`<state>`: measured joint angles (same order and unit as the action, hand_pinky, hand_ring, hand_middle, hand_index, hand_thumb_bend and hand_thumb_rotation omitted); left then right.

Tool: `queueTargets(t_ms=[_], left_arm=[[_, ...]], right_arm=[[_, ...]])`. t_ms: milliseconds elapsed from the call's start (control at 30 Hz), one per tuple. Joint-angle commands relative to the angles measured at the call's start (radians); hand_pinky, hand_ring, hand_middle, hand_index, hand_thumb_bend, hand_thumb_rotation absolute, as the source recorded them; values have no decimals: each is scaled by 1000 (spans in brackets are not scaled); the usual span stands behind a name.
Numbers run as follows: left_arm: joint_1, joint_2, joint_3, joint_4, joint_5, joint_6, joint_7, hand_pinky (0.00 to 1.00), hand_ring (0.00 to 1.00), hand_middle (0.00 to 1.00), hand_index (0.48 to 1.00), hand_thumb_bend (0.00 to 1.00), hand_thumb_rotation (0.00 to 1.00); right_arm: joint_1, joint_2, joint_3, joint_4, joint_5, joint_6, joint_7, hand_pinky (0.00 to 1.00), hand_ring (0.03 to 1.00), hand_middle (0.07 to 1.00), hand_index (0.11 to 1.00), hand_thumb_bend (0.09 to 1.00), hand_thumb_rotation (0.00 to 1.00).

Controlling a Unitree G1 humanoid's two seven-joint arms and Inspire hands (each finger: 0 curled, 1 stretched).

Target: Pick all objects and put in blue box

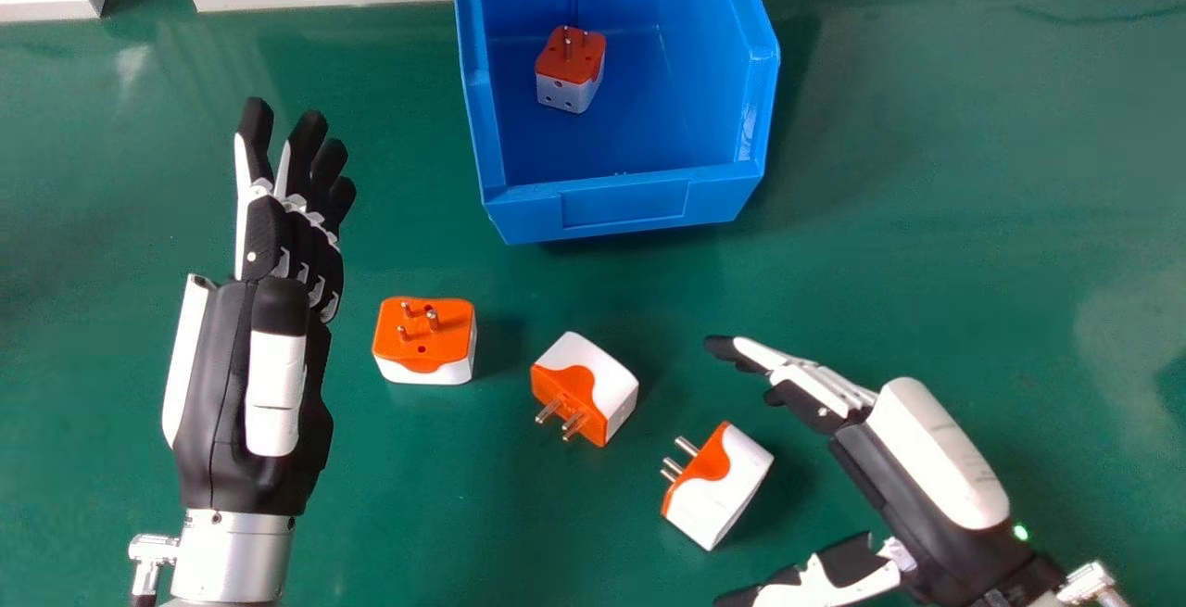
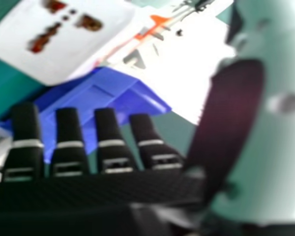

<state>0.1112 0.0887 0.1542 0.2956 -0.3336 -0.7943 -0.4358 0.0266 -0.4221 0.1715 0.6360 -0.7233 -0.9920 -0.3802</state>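
On the green tabletop, the boxy orange-and-white plastic adapter is being judged best pinched clear of its metal pins by the released black-and-white right hand.

So the left hand is mostly black with white strips down the fingers, plus a chunky white thumb cover with a black tip. Behind it there's a shiny silver cuff with tiny screws and an angled metal connector. The right hand has a rounded white shell, a little green light and pale bands across its black fingers.
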Motion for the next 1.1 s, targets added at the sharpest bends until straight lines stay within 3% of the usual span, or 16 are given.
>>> queueTargets(t_ms=[0,467,633,933,1067], left_arm=[[0,3,3,-19,2,-10,0,998,995,1000,1000,901,918],[-2,3,3,-16,3,-11,2,997,994,1000,1000,903,918],[-7,4,5,-6,-4,-19,-6,997,995,1000,1000,903,917],[-7,0,5,-5,-9,-22,-14,998,995,1000,1000,899,917],[-10,2,6,0,-9,-23,-15,998,995,1000,1000,898,917]], right_arm=[[-17,3,11,1,-13,2,-52,672,803,836,857,993,226],[-33,-1,65,23,-57,26,-196,582,726,790,818,972,156],[-30,4,72,20,-70,28,-262,544,676,737,762,940,122],[-40,-6,100,32,-84,22,-330,449,542,604,633,845,29],[-42,-11,103,31,-78,16,-333,423,509,549,572,690,31]])
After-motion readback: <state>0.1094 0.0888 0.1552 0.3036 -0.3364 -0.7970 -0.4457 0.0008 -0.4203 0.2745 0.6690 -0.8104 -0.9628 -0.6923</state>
